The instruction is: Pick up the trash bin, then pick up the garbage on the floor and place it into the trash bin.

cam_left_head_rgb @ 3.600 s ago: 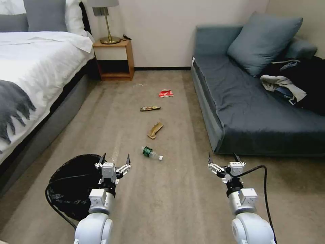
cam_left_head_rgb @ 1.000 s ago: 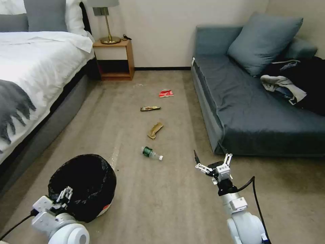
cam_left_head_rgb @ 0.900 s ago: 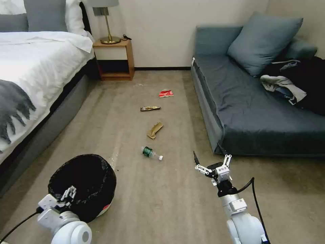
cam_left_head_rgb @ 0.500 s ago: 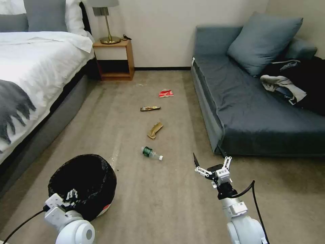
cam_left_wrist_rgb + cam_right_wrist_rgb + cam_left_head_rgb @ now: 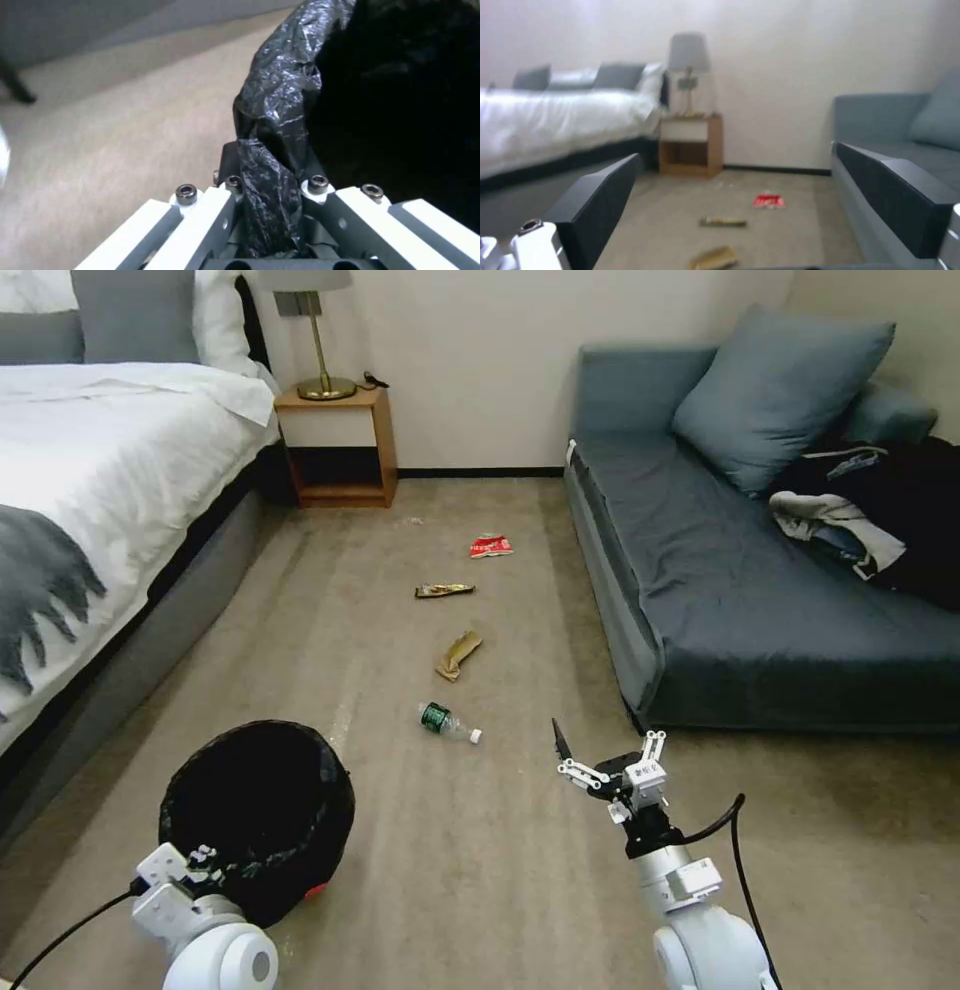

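My left gripper (image 5: 272, 210) pinches the trash bin (image 5: 257, 815) by its bag-lined rim. My right gripper (image 5: 603, 757) hovers, fingers spread; bottle (image 5: 447, 723), brown paper (image 5: 457, 654), wrapper (image 5: 444, 590) and red packet (image 5: 490, 546) remain on the floor.

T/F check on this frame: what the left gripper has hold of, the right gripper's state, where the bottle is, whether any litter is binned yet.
1. The left gripper is clamped on the trash bin liner rim. True.
2. The right gripper holds the bottle. False: it is open and empty, above the carpet beside the sofa.
3. The bottle lies on the floor, nearest of the litter. True.
4. The red-and-white packet is in the bin. False: it lies on the carpet, farthest away.
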Available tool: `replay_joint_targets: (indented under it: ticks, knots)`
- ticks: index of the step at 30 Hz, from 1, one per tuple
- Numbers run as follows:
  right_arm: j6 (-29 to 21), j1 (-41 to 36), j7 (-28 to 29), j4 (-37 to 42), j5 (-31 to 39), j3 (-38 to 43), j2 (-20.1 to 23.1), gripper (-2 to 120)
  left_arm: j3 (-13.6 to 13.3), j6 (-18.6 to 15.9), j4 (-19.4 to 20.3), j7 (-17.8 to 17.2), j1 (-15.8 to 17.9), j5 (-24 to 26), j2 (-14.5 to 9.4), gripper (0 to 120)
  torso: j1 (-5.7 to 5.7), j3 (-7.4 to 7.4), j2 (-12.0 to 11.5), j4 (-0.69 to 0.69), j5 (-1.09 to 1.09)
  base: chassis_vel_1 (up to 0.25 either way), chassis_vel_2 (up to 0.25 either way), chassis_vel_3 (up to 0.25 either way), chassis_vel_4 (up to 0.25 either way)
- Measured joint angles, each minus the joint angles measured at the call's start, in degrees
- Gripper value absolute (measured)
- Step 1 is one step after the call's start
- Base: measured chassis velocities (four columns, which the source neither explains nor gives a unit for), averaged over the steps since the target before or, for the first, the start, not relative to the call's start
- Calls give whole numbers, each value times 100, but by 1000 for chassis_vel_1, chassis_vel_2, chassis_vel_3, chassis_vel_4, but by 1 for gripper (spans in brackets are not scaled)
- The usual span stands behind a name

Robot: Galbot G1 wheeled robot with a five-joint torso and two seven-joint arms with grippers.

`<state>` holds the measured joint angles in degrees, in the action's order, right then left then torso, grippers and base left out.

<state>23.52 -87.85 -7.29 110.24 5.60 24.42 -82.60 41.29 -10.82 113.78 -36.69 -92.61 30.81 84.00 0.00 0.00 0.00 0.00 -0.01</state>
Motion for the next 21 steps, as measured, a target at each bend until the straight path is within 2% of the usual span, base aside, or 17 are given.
replay_joint_targets:
  ticks: [1,2,3,4,5,8,9,11,12,15,21]
  knots:
    - [28,2,140,-10,12,-2,-9,100,31,-13,4,212,-11,-185,-38,6,0,0,0,0,0,0,0,0,0]
    - [28,2,140,-10,12,-2,-9,100,31,-13,4,212,-11,-185,-38,6,0,0,0,0,0,0,0,0,0]
    - [78,7,224,-35,2,-2,-13,100,51,-27,10,371,-18,-317,-61,6,0,0,0,0,0,0,0,0,0]
    - [168,10,293,-86,-47,4,-9,100,90,-111,52,750,-18,-587,-113,6,0,0,0,0,0,0,0,0,0]
    - [168,10,293,-86,-47,4,-9,100,90,-111,52,750,-18,-587,-113,6,0,0,0,0,0,0,0,0,0]
    - [315,7,222,-187,-88,39,31,100,194,-302,228,1740,-57,-1180,-246,6,0,0,0,0,1,0,0,0,0]
    - [315,7,222,-187,-88,39,31,100,194,-302,228,1740,-57,-1180,-246,6,0,0,0,0,1,0,0,0,0]
    - [372,8,180,-236,-95,41,34,100,249,-305,283,2236,-60,-1638,-305,6,0,0,0,0,1,0,0,0,0]
    - [372,8,180,-236,-95,41,34,100,249,-305,283,2236,-60,-1638,-305,6,0,0,0,0,1,0,0,0,0]
    - [413,2,119,-302,-94,6,29,100,291,-252,297,2583,-73,-2105,-338,6,0,0,0,-1,0,0,0,0,0]
    - [475,-4,108,-351,-120,-70,5,100,366,20,195,2814,-151,-2615,-341,6,0,0,0,0,0,0,0,0,0]
